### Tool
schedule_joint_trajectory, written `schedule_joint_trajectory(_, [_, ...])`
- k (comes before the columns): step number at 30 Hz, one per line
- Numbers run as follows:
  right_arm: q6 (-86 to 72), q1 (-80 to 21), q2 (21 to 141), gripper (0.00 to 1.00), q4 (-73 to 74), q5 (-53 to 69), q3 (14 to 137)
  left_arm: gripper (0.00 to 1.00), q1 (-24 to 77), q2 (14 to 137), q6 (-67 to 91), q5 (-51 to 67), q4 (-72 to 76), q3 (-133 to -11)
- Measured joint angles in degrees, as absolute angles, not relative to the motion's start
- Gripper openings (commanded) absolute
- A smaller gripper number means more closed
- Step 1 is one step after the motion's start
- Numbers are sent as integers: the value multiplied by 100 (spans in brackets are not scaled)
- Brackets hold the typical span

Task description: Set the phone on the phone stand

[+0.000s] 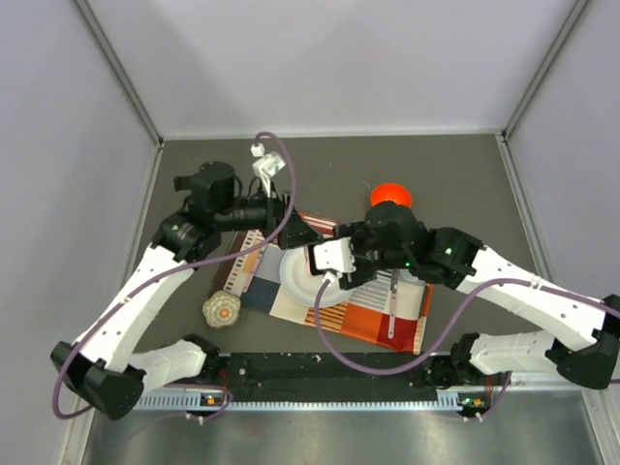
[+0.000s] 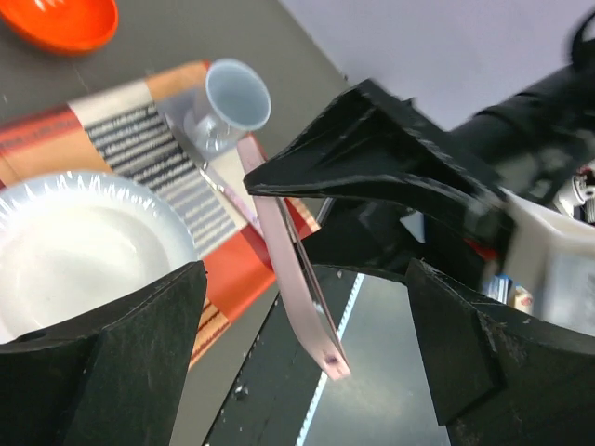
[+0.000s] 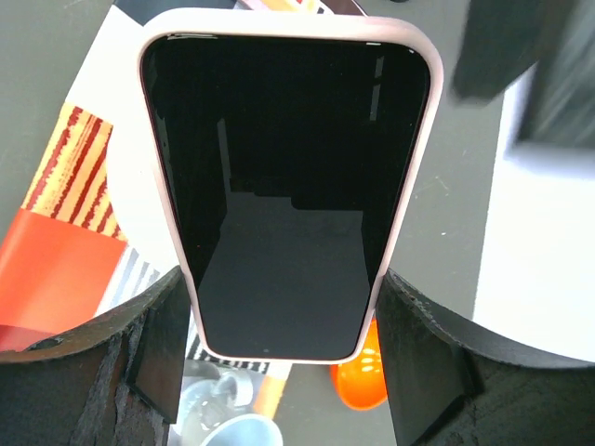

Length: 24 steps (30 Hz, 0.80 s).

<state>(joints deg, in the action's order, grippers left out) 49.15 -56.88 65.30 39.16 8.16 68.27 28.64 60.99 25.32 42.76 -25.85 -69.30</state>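
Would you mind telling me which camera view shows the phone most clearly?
The right wrist view: the phone faces the lens, with its whole black screen and pink case edge visible. The left wrist view shows only its thin pink side, edge-on. In the top view I cannot make it out.

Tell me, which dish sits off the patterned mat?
The orange bowl: it rests on the bare table beyond the mat, while the white plate and pale cup stand on it.

R claw (image 3: 286,336) clamped on phone (image 3: 288,177), blk screen twd cam.
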Motion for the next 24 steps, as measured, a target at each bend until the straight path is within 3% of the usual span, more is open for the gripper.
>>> schedule_joint_trajectory(3, [5153,-6016,6893,0,4066,440,7146,87,2873,6462,2351,4482,-2759,-6805])
schedule_joint_trajectory(10, [5496,-6331,7218,0,4340,-84,7319,59,2884,6556,1778,4814,-3144,-6648])
schedule_joint_trajectory(16, [5631,-6521,7299,0,4445,-392,7356,56,2902,6696,1516,5068,-3199,-6440])
schedule_joint_trajectory(18, [5660,-6587,7371,0,4460,-464,7424,50,2910,6757,1476,5109,-3236,-6427])
schedule_joint_trajectory(20, [5699,-6654,7448,0,4462,-554,7500,41,2936,6814,1446,5131,-3280,-6425])
schedule_joint_trajectory(22, [5710,-6713,7494,0,4460,-637,7544,26,2971,6855,1398,5153,-3310,-6423])
schedule_joint_trajectory(24, [5719,-6753,7516,6,4462,-722,7557,0,2993,6882,1354,5120,-3343,-6423])
